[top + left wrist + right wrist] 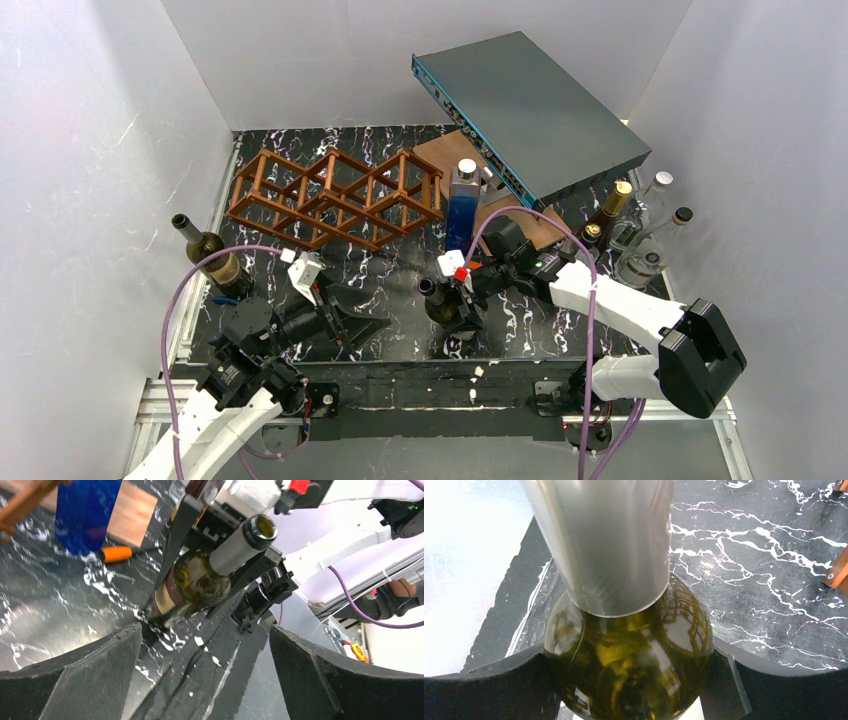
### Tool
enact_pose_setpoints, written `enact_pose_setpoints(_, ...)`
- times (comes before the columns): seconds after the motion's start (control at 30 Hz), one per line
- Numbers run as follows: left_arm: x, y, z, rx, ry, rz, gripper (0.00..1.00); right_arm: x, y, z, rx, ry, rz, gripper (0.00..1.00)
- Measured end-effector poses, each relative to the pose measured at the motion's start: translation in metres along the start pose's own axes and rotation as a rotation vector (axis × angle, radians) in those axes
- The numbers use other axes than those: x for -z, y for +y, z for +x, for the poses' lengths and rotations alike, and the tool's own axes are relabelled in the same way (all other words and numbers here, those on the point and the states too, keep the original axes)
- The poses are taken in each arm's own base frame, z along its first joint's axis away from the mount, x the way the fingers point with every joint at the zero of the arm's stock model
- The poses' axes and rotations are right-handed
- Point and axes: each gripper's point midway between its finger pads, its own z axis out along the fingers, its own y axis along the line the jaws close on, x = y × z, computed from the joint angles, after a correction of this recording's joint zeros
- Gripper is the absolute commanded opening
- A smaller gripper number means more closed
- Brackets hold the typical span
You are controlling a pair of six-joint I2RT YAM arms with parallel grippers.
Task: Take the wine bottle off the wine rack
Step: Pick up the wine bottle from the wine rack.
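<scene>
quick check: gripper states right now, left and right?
Left gripper: open, nothing between the fingers.
Right gripper: closed on the wine bottle, which stands upright on the table.
</scene>
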Motion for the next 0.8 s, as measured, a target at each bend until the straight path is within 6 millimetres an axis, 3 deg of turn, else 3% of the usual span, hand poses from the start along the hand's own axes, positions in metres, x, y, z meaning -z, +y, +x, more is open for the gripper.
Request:
enact_pose_setpoints(0.13, -0.005, -0.007, -0.016, -0.15, -0.063, 0.062, 0.98, 0.002, 0.0, -0.001, -0.033, -0.01, 0.0, 0.09)
enact_pose_setpoints(0.3, -0.017, -0.004, -0.018, -0.29, -0.046, 0.093, 0.98, 0.003, 0.001, -0.004, -0.06, -0.026, -0.005, 0.09)
enact_pose_setpoints(0.63, -0.06, -0.001, -0.002, -0.4, 0.008, 0.199, 0.98, 0.004, 0.0, -0.006, -0.084, -0.039, -0.005, 0.1)
enact_pose_setpoints(0.8, -0.083, -0.008, 0.019, -0.439, 0.07, 0.253, 0.92, 0.006, -0.004, -0.007, -0.083, -0.046, 0.006, 0.1)
